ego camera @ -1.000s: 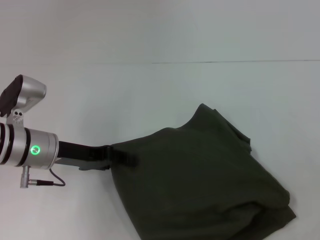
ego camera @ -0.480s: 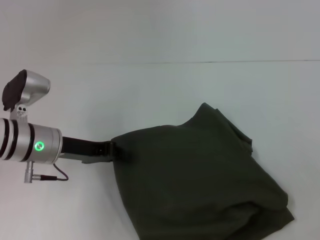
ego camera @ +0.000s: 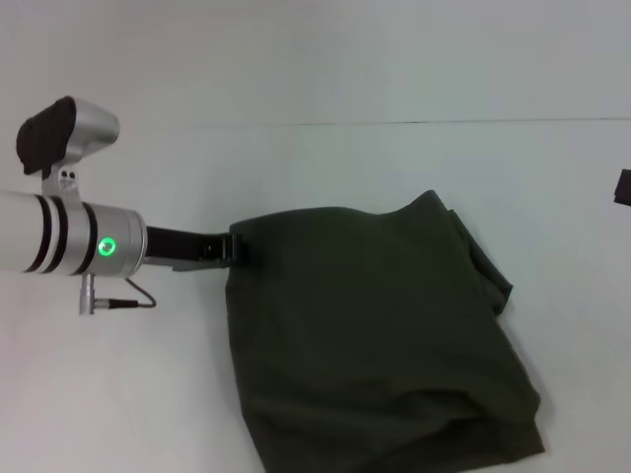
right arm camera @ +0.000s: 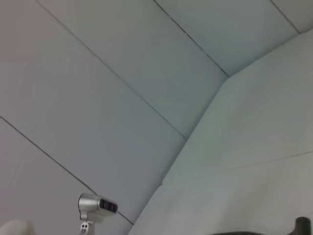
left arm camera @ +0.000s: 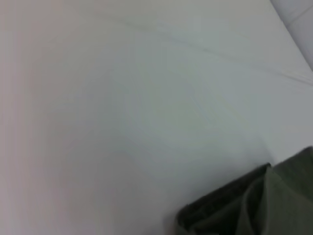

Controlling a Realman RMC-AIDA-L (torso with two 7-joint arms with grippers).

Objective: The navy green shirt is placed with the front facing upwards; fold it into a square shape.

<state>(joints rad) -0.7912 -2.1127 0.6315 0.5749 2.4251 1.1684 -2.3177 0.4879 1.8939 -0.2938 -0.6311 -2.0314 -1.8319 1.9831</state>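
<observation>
Item: the navy green shirt (ego camera: 375, 345), dark olive, plain side up, no lettering being shown. It is being displayed as a folded, roughly rectangular bundle on the white table (ego camera: 296, 168), occupying the middle to near-right part of the head view, with layered edges being bunched along its right side and near corner.

Item: the left gripper (ego camera: 235, 247), being extended from the left at the shirt's far-left corner. Its dark fingers are being kept clamped on that corner of the fabric, the cloth edge being wrapped over them. In the left wrist view a folded green edge (left arm camera: 254, 205) is being shown against bare table.

Item: the right gripper (ego camera: 623, 186), only a dark sliver being shown at the right edge, well apart from the shirt; whether it is clenched or released cannot be told.
</observation>
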